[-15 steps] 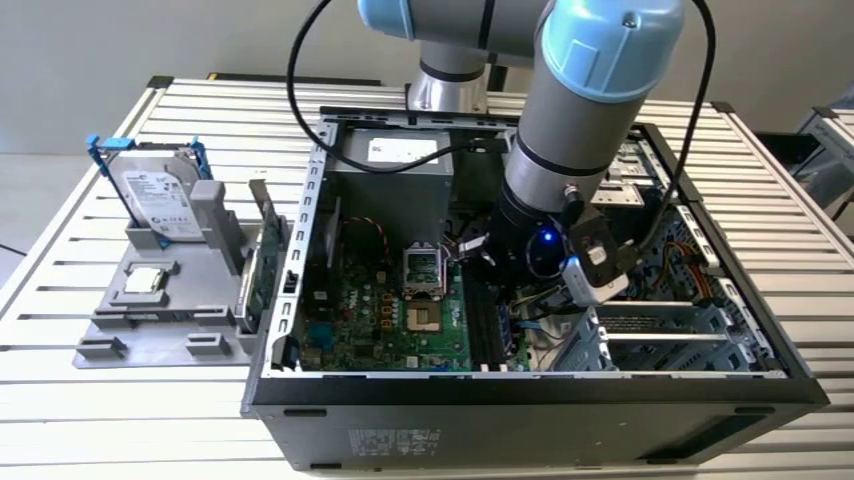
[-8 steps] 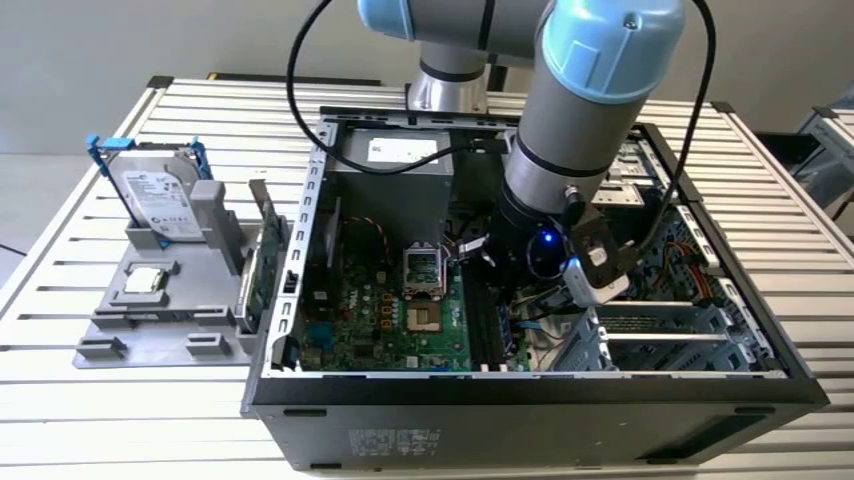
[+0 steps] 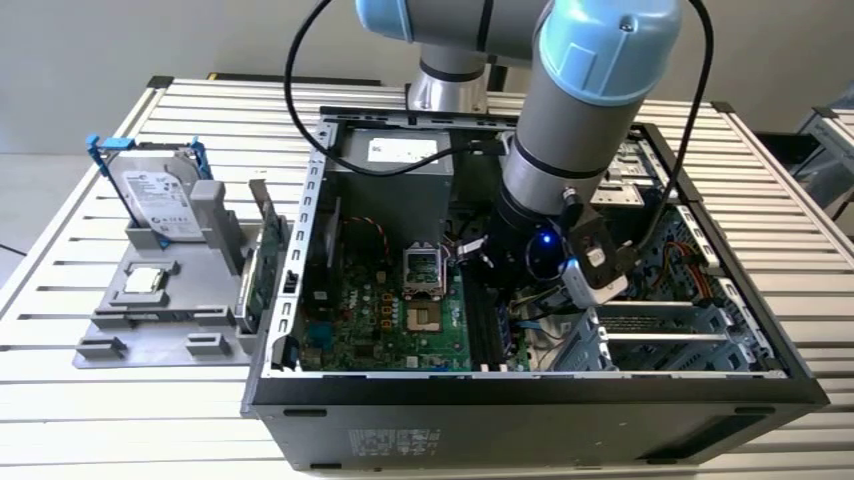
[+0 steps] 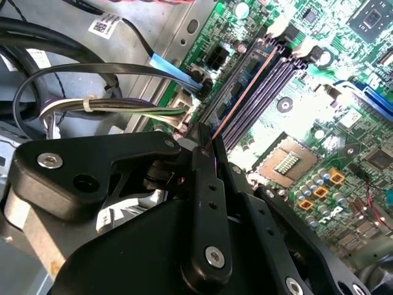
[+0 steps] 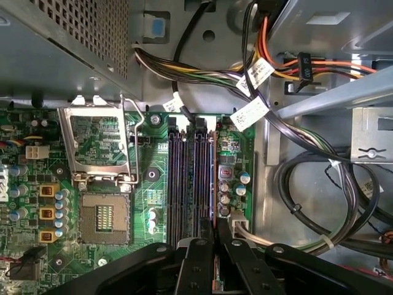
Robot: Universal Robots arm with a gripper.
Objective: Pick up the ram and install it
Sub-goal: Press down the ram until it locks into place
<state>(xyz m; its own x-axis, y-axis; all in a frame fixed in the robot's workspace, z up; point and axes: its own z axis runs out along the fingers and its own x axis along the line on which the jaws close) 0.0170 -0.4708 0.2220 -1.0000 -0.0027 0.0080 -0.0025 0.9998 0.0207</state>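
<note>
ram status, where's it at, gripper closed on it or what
Gripper shut on the ram, edge-on over the memory slots. Not seated yet. Cable bundle close beside.

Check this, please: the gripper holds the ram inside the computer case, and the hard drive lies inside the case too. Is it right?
Not quite. In the exterior view the hard drive stands on the grey holder outside the computer case. The gripper does hold the ram inside it.
</note>
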